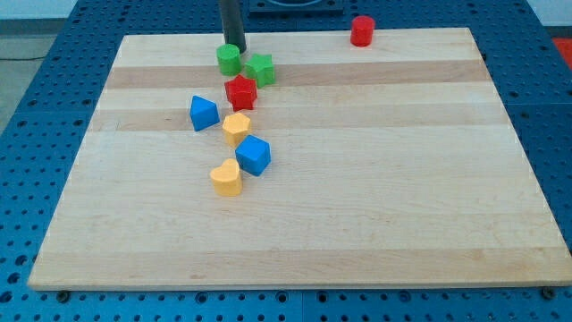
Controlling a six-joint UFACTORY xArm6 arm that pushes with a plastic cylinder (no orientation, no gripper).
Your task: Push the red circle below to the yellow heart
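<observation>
The red circle (361, 30) stands at the board's top edge, right of centre. The yellow heart (227, 177) lies left of centre, toward the view's bottom of the block cluster. My tip (234, 49) is at the view's top left of centre, just behind the green circle (230, 60) and touching or nearly touching it. The tip is far to the left of the red circle and well above the yellow heart.
A green star (261, 68) sits right of the green circle. A red star (240, 91) lies below them. A blue triangle-like block (203, 113), a yellow hexagon-like block (236, 128) and a blue cube (253, 155) lie above the heart. The wooden board (402, 179) rests on a blue pegboard.
</observation>
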